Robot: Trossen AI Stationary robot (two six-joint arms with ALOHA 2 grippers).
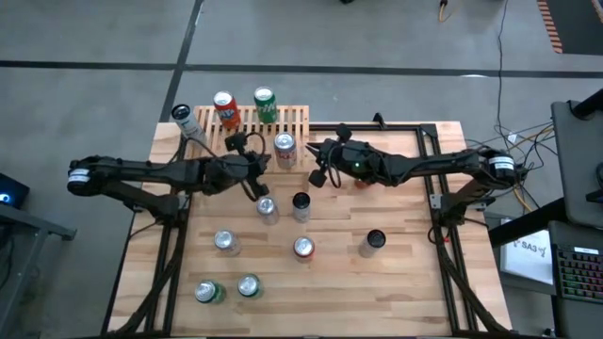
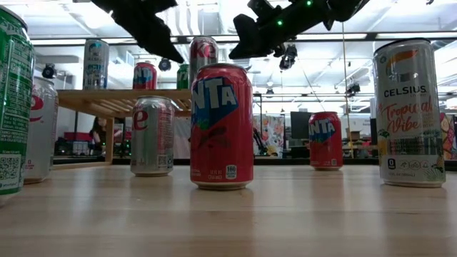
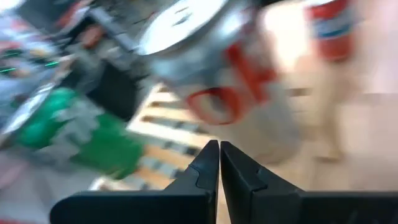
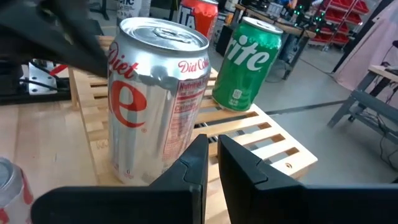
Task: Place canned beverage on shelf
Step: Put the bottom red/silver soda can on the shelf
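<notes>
Silver Diet Coke can [image 4: 158, 93] is standing on the shelf [image 4: 261, 134] just ahead of the right gripper [image 4: 211, 155], whose pressed-together fingers, like the left gripper's [image 3: 219, 158], are risking toppling it.

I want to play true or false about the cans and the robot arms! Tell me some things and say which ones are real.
1. A silver Diet Coke can stands on the shelf. True.
2. The green Sprite can lies on its side on the shelf. False: it stands upright.
3. The left gripper has its jaws shut and holds nothing. True.
4. The right gripper carries a red can. False: its jaws are shut with nothing between them.
5. Many cans are on the table, off the shelf. True.
</notes>
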